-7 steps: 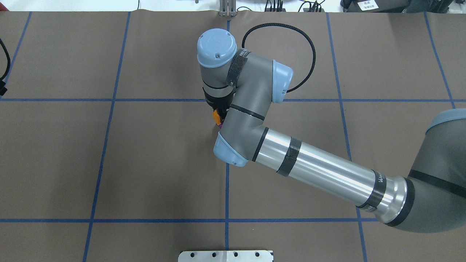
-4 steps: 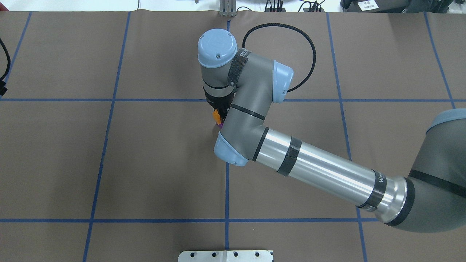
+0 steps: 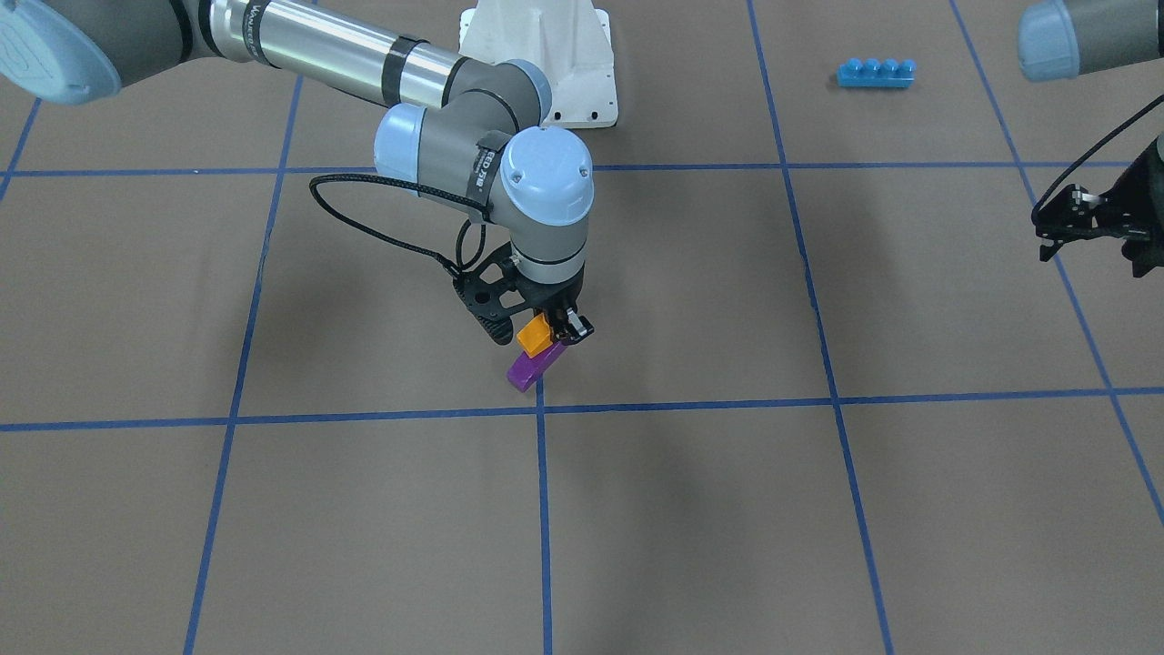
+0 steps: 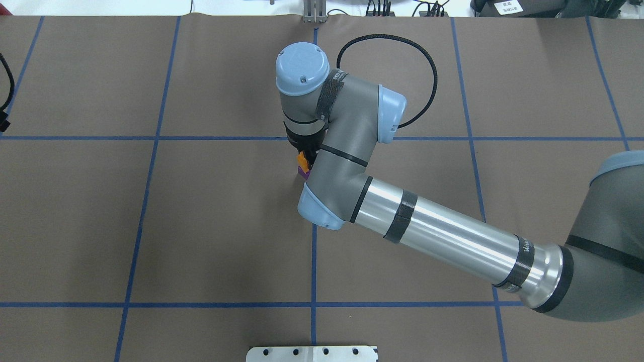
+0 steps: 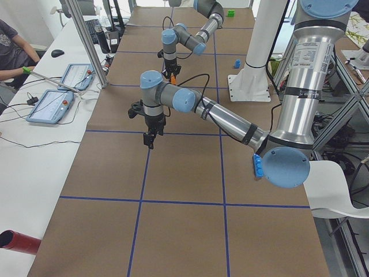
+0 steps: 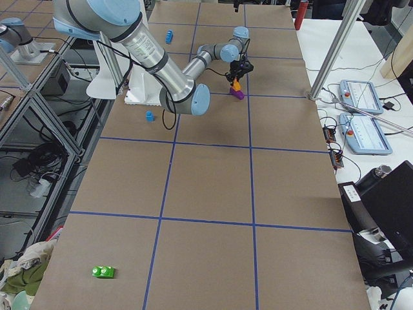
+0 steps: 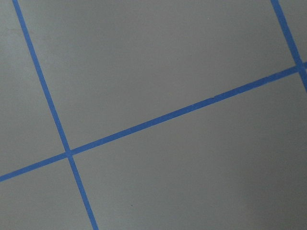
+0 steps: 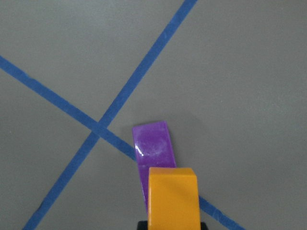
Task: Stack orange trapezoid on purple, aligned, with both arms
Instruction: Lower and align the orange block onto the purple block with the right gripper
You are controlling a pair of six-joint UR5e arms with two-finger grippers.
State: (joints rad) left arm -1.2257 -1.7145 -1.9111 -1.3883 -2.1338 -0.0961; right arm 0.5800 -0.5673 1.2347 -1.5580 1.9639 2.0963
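The right arm is nudging a little toward its own side of the bench compared with a second ago. In the overhead view its wrist cap is sitting slightly further across. The orange trapezoid is poking out less beside the wrist and lying more directly over the sliver of purple block than it was

The right pincer is gripping the orange trapezoid between fingers closed down onto it and carrying it low over the purple block. That block is lying flat on the bench, just beside a crossing of blue tape lines. In the right wrist view the orange piece is covering the near end of the purple one, sitting a touch to one side and turned slightly off the purple's long axis. Whether the two are touching yet I cannot tell

The shift is reading as a fine correction before pressing down, and the stack is not looking seated or aligned yet

The left pincer is hanging well apart at the bench's side, its camera seeing only bare bench and tape. It is open, and nothing is showing in it
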